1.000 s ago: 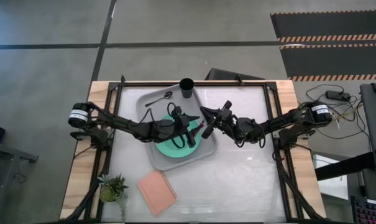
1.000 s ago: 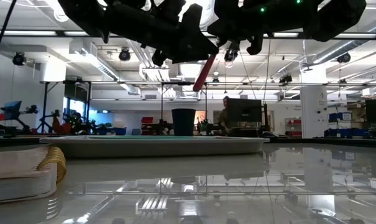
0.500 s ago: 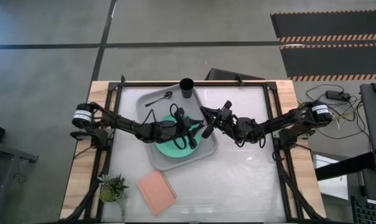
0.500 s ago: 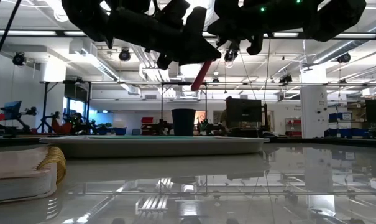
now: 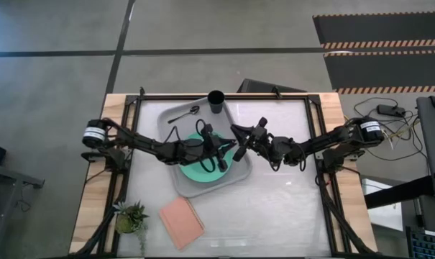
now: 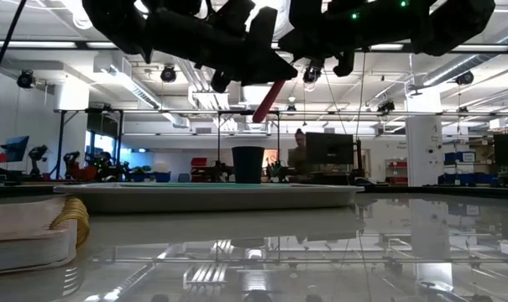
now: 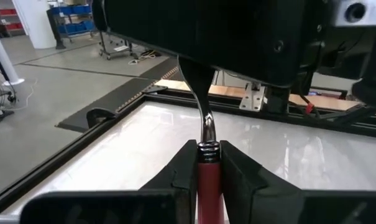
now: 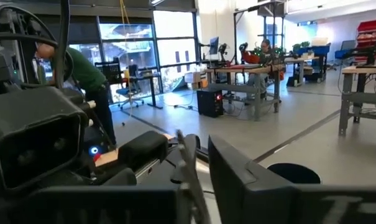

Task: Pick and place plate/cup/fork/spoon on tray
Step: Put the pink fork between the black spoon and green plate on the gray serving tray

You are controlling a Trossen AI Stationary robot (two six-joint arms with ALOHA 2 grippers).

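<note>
**Fork held between both grippers above the tray**

Little has shifted in the last second: the left gripper [image 5: 218, 147] has closed on the fork's handle, and the fork [image 6: 265, 99] now hangs a touch further left in the low view.

Both arms meet over the tray [image 5: 175, 182]. The left gripper is clamped on the fork's pink-red handle [image 7: 207, 186], its fingers [image 7: 186, 167] pressed against either side just below the metal neck. The right gripper [image 5: 236, 134] sits at the fork's metal end; whether it grips cannot be told. The fork hangs tilted, well above the tray.

The plate [image 5: 192, 170] lies on the tray beneath the left gripper. The cup [image 5: 216, 101] stands upright at the tray's far edge, with the spoon [image 5: 183, 114] lying beside it.
</note>
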